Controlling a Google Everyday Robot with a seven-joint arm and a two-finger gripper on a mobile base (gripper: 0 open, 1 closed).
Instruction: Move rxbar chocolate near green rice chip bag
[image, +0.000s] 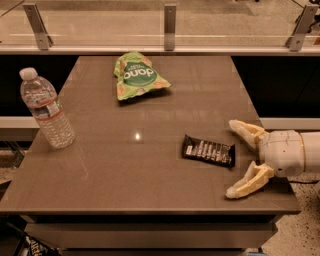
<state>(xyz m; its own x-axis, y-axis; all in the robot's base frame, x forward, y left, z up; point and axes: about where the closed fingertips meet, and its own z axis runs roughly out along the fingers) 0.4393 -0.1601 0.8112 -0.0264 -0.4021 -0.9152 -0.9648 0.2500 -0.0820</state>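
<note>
The rxbar chocolate (208, 150) is a flat black wrapper with white lettering, lying on the brown table right of centre. The green rice chip bag (138, 75) lies at the table's far middle, well apart from the bar. My gripper (234, 159) comes in from the right edge, just right of the bar. Its two cream fingers (246, 131) are spread wide, one behind and one in front of the bar's right end. It holds nothing.
A clear plastic water bottle (46, 108) stands upright near the table's left edge. A glass railing with metal posts (170, 20) runs behind the table. The table's front edge (150, 211) is near the lower finger.
</note>
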